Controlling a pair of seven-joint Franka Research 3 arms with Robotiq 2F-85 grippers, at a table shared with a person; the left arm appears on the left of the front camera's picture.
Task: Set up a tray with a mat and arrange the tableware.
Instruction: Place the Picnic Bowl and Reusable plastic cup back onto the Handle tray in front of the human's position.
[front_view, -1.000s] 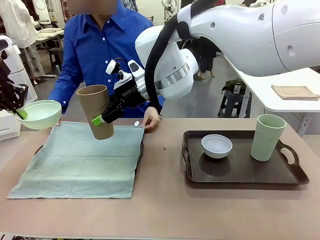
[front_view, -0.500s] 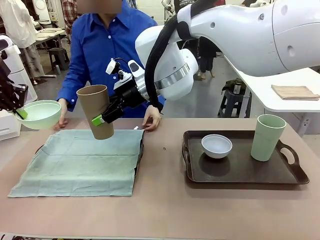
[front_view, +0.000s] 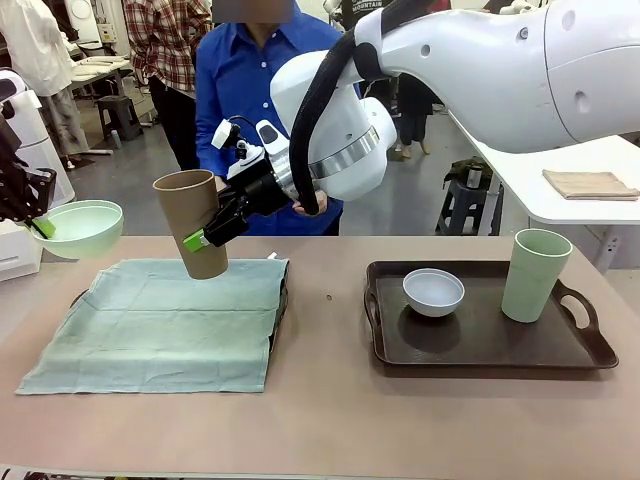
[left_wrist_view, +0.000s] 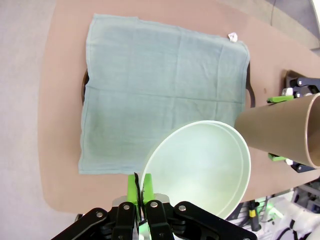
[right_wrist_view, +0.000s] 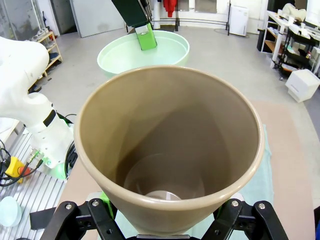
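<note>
The person (front_view: 250, 80) has left the mat (front_view: 160, 320). The left tool (front_view: 40, 228) pinches the green bowl (front_view: 85, 228), the right tool (front_view: 205, 237) grips the brown cup (front_view: 193, 205); placing can begin.

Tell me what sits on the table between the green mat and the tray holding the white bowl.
Bare tabletop, apart from one small dark spot; the front view shows this stretch between the mat and the tray.
</note>
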